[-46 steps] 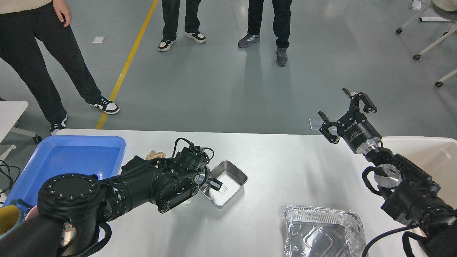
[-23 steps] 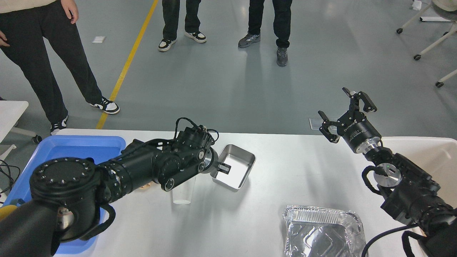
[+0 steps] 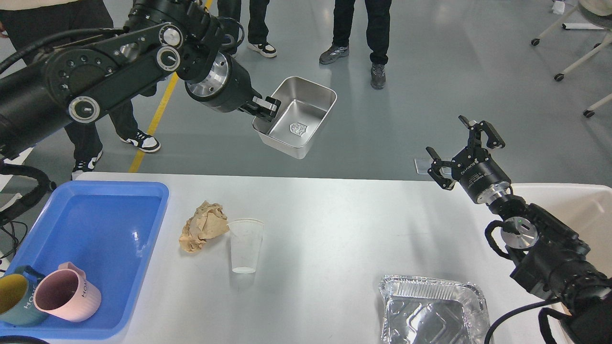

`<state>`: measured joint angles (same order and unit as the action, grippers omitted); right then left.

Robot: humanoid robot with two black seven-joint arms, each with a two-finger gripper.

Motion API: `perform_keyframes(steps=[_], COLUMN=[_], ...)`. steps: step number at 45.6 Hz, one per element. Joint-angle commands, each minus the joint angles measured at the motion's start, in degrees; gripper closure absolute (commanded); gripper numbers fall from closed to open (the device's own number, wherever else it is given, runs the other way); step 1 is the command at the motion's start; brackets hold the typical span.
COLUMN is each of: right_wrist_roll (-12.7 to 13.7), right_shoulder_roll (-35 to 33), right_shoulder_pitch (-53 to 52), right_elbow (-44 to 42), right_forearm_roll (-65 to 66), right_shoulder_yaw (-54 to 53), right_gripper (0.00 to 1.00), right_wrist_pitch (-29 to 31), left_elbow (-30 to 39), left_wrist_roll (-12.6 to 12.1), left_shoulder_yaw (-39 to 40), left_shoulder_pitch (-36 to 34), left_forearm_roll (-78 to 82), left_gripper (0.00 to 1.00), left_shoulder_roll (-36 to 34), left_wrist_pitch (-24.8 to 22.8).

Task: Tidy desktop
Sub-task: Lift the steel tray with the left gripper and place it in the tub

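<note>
The white desktop [image 3: 344, 229] fills the lower half of the view. My left gripper [image 3: 264, 107] is shut on the rim of a steel tray [image 3: 306, 107] and holds it high above the desktop's far edge, tilted towards me. My right gripper [image 3: 464, 147] is open and empty above the desktop's far right edge. On the desktop lie a crumpled brown paper ball [image 3: 203, 226], a clear plastic cup [image 3: 245, 245] standing upright, and a foil tray [image 3: 432, 310] near the front.
A blue plastic tray [image 3: 112, 224] at the left holds a pink mug [image 3: 67, 298] and a teal mug [image 3: 14, 300]. A beige bin [image 3: 573, 205] stands at the right edge. Several people stand on the floor beyond the desktop.
My left arm has lifted the steel tray from the desktop to high above its far edge. That uncovered the paper ball, the cup and the mugs. The right arm has not moved.
</note>
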<state>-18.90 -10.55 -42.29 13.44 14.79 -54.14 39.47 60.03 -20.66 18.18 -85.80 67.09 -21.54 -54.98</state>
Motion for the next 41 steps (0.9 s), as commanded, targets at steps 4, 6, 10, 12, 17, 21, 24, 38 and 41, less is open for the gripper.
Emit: perform_keyframes(steps=[4, 6, 10, 12, 17, 21, 24, 38, 41], right_wrist_roll=[0.0, 0.0, 0.0, 0.0, 0.0, 0.0, 0.0, 0.0, 0.0], right_shoulder_roll=[0.1, 0.1, 0.1, 0.1, 0.2, 0.4, 0.4, 0.4, 0.4], right_shoulder_pitch=[-0.2, -0.2, -0.2, -0.3, -0.3, -0.4, -0.3, 0.6, 0.7], right_elbow=[0.0, 0.0, 0.0, 0.0, 0.0, 0.2, 0.9, 1.6, 1.6], right_forearm_roll=[0.9, 0.9, 1.0, 1.0, 1.0, 1.0, 1.0, 1.0, 1.0], right_shoulder_yaw=[0.0, -0.1, -0.1, 0.0, 0.0, -0.1, -0.1, -0.1, -0.1], right_gripper=[0.00, 0.00, 0.00, 0.00, 0.00, 0.00, 0.00, 0.00, 0.00], right_wrist_pitch=[-0.1, -0.1, 0.0, -0.1, -0.1, 0.0, 0.0, 0.0, 0.0], left_elbow=[1.0, 1.0, 1.0, 1.0, 1.0, 0.4, 0.1, -10.6, -12.8], left_wrist_roll=[-0.2, -0.1, 0.2, 0.7, 2.6, 6.2, 8.8, 24.0, 24.4], left_shoulder_yaw=[1.6, 1.6, 1.3, 0.9, 0.9, 0.7, 0.8, 1.3, 1.2], left_shoulder_pitch=[-0.2, 0.0, 0.6, 1.0, 4.5, 8.0, 12.2, 33.2, 34.6], left_forearm_roll=[-0.1, -0.1, -0.1, -0.1, 0.1, 0.4, 1.0, 7.2, 6.9], left_gripper=[1.00, 1.00, 1.00, 1.00, 1.00, 1.00, 1.00, 1.00, 1.00], left_shoulder_roll=[-1.6, -2.2, -6.8, -9.8, -19.9, -28.4, -33.5, -40.6, -39.0], left_wrist_pitch=[0.0, 0.0, 0.0, 0.0, 0.0, 0.0, 0.0, 13.8, 17.3])
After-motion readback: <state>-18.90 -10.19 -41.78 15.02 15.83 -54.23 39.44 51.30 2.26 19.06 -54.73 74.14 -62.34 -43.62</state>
